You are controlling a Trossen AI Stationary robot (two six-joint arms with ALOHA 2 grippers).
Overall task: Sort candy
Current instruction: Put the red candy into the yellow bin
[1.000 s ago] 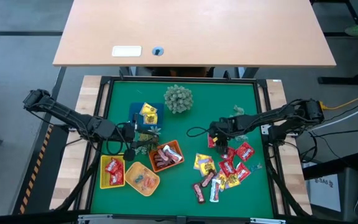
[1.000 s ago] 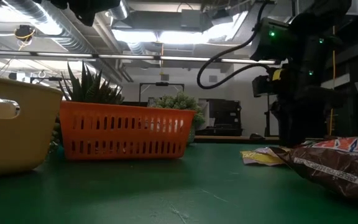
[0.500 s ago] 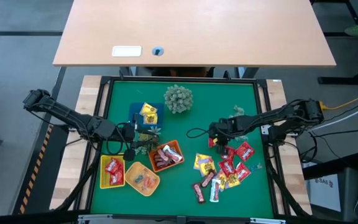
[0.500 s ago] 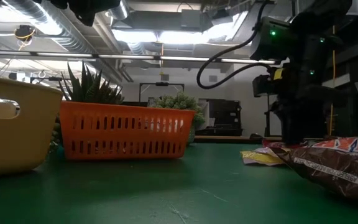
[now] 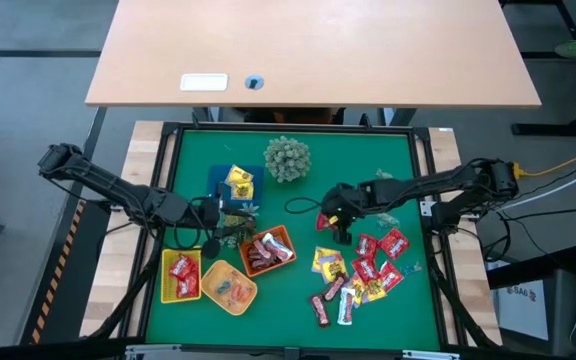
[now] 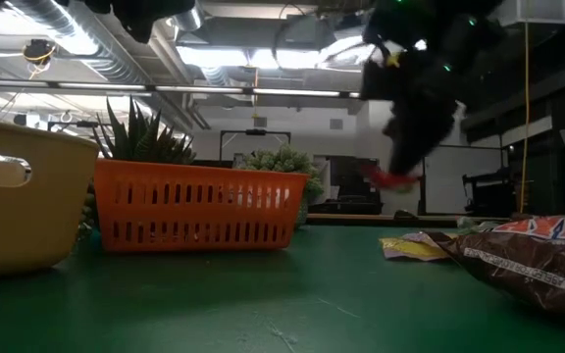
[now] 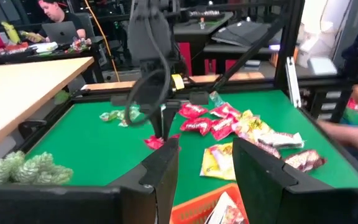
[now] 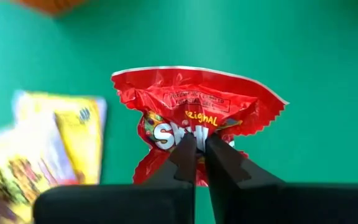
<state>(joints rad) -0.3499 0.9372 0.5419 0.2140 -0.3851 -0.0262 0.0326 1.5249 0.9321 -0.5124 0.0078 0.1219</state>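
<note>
My right gripper (image 5: 330,221) hangs above the green mat left of the candy pile (image 5: 363,270), shut on a red candy packet (image 8: 194,106). That packet also shows in the low view (image 6: 392,179) and the left wrist view (image 7: 157,142). My left gripper (image 7: 207,168) waits open near the orange tray (image 5: 268,250) of dark brown bars, with nothing between its fingers. Red packets lie in a yellow tray (image 5: 181,277), and yellow packets in a blue tray (image 5: 236,185). My right gripper pinches the red packet between its two fingers (image 8: 184,152), at the middle of the wrapper (image 8: 194,134). The fingers point down at it from above. The packet hangs below them, lifted clear of the mat, crumpled around the pinch.
A spiky pale green plant ball (image 5: 286,158) stands at the mat's far middle. A round tan tray (image 5: 230,287) sits near the front left. Small greenish pieces (image 5: 383,177) lie far right. Bare mat lies between the trays and the pile.
My right gripper has shut on the red packet at the pile's far edge, lifted it clear of the mat and carried it up and toward the table's left, toward the trays.
</note>
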